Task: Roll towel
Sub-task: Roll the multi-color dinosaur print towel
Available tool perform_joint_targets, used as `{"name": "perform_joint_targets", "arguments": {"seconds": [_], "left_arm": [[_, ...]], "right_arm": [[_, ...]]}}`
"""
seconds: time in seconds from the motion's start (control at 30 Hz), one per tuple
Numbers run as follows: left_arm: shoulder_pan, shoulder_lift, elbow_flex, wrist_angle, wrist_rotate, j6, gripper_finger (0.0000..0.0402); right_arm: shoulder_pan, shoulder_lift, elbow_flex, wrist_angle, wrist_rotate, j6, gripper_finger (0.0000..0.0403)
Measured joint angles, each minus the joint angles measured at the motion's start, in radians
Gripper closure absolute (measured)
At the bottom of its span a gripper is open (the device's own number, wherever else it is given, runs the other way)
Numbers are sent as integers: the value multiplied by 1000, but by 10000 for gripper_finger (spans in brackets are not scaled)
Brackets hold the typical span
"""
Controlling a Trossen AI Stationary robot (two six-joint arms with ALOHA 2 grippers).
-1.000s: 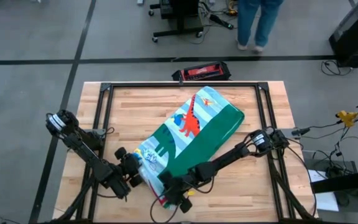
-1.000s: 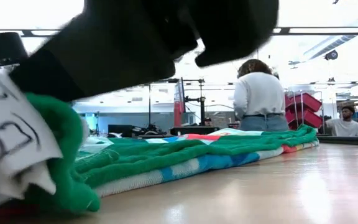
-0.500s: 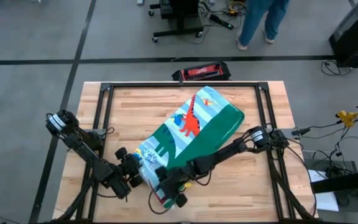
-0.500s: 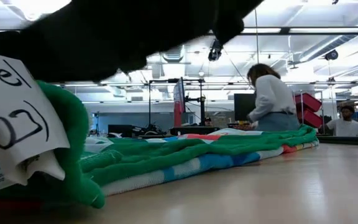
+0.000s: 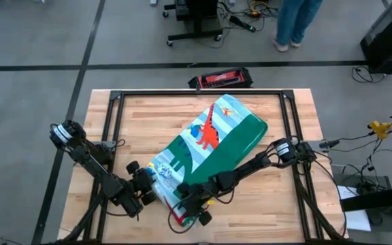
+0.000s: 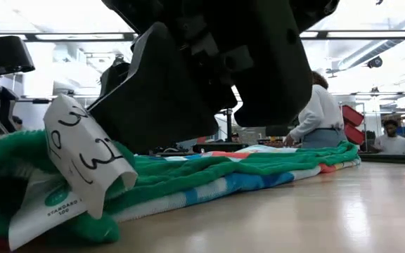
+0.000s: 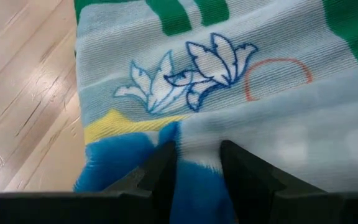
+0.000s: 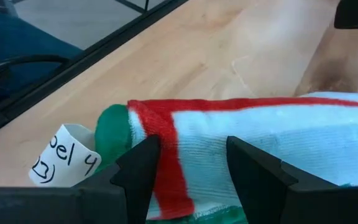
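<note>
Towel [image 5: 213, 146] lying folded in a long band across the bench [image 5: 148, 116], running diagonally from near the far right corner toward the middle of the near edge, dinosaur print uppermost, green border along its right side. Left end effector [image 5: 150, 188] at the towel's near end, fingers [image 7: 160, 171] clenched on a fold of blue and pale cloth. Right end effector [image 5: 192, 207] just beside it at the same end, near the bench's near edge, fingers [image 8: 138, 165] part open over the red-and-green corner. White tag [image 6: 83, 151] with handwriting hanging from that corner. Person [image 6: 318, 112] standing in the room beyond.
</note>
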Motion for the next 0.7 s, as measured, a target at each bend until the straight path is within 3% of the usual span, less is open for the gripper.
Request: {"name": "perform_joint_targets", "arguments": {"seconds": [0.2,0.4,0.7], "left_arm": [[0,0,0,1,4,1,285],[0,0,-2,7,4,1,285],[-1,0,-2,13,7,33,285]], "right_arm": [[18,-23,30,-5,-10,-14,228],[18,14,38,185,-12,13,244],[14,50,22,124,-33,48,256]]}}
